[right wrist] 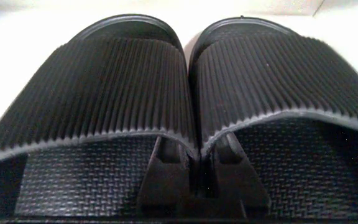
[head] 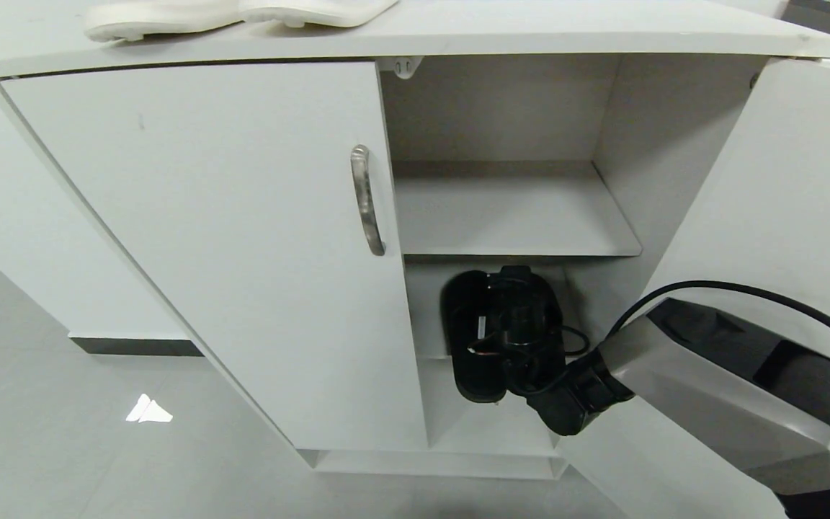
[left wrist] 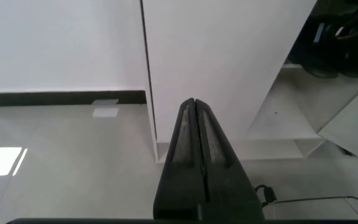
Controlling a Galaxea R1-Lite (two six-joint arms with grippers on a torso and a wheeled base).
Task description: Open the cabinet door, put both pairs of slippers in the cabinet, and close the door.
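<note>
A pair of black slippers [head: 474, 346] sits in the open right half of the white cabinet [head: 530, 32], in the compartment under the upper shelf [head: 509, 216]. My right gripper [head: 514, 324] is shut on them. The right wrist view has its fingers [right wrist: 161, 180] pinching the two inner side walls of the ribbed black slippers [right wrist: 123, 81] together. A white pair of slippers [head: 242, 14] lies on the cabinet top. My left gripper [left wrist: 194, 109] hangs low over the floor in front of the cabinet, shut and holding nothing. The black slippers [left wrist: 337, 43] show far off behind it.
The left door [head: 206, 238] with its metal handle [head: 367, 200] is closed. The right door [head: 782, 194] stands swung open beside my right arm. A patch of reflected light [head: 147, 411] lies on the grey floor at the left.
</note>
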